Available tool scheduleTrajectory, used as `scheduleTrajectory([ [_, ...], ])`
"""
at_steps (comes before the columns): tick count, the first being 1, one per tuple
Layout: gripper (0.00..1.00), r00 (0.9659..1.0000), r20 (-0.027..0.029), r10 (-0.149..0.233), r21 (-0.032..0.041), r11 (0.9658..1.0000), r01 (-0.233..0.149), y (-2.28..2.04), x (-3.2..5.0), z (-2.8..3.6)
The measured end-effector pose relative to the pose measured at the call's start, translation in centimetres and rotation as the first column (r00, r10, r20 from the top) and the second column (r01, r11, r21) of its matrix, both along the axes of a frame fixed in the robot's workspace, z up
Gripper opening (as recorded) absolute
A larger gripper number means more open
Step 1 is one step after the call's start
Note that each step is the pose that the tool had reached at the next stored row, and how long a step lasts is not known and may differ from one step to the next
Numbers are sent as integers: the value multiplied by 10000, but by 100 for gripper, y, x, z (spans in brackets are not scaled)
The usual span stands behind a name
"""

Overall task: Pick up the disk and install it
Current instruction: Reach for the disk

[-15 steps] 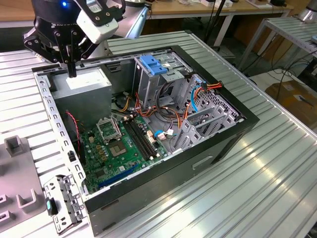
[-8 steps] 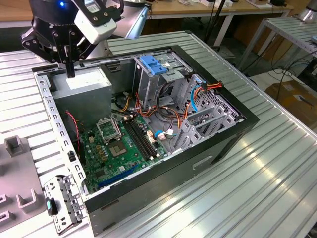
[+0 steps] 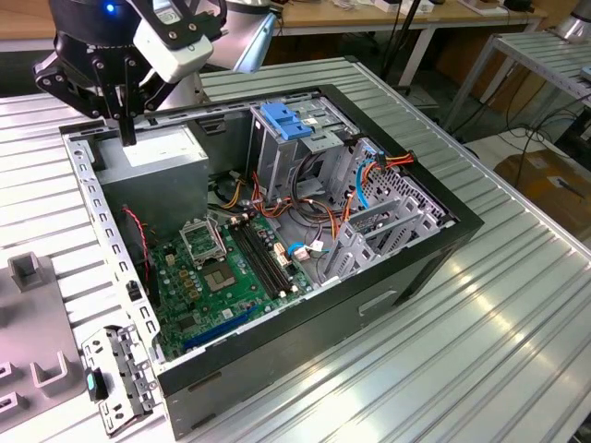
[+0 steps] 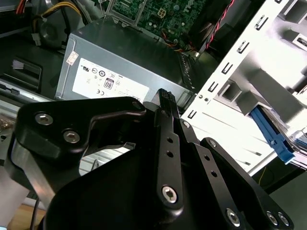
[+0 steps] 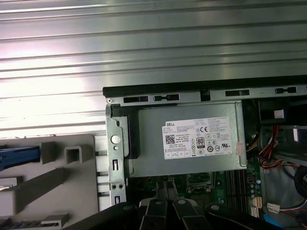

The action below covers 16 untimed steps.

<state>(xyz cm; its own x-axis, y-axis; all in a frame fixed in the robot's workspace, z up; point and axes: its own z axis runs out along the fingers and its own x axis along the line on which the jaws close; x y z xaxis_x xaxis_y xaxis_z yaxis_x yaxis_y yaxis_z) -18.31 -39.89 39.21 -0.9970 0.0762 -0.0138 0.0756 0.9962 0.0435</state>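
Observation:
The disk shows as a bright blue carrier edge (image 5: 19, 158) lying in a pale fixture beside the computer case, and in the second wrist view as a blue strip (image 4: 271, 136) on the same fixture. My gripper (image 3: 126, 137) hangs over the grey power supply (image 3: 152, 157) at the far corner of the open case, apart from the disk. Its black fingertips (image 4: 164, 94) stand together with nothing between them. They point down just above the power supply's labelled face (image 5: 192, 139). In the first wrist view the gripper (image 5: 165, 183) sits over the edge of the motherboard.
The open black case (image 3: 443, 231) lies on a ribbed metal table. Inside are a green motherboard (image 3: 222, 268), orange and red cables, and a tall grey drive cage with a blue handle (image 3: 286, 120). The pale fixture (image 3: 28, 277) is on the exterior view's left, with a metal bracket (image 3: 115, 378) near it.

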Motion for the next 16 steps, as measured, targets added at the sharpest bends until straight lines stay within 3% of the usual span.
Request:
scheduleTrajectory([
  [16, 11, 10000, -14, 0, 0, 10000, 0, 0, -37, -1],
])
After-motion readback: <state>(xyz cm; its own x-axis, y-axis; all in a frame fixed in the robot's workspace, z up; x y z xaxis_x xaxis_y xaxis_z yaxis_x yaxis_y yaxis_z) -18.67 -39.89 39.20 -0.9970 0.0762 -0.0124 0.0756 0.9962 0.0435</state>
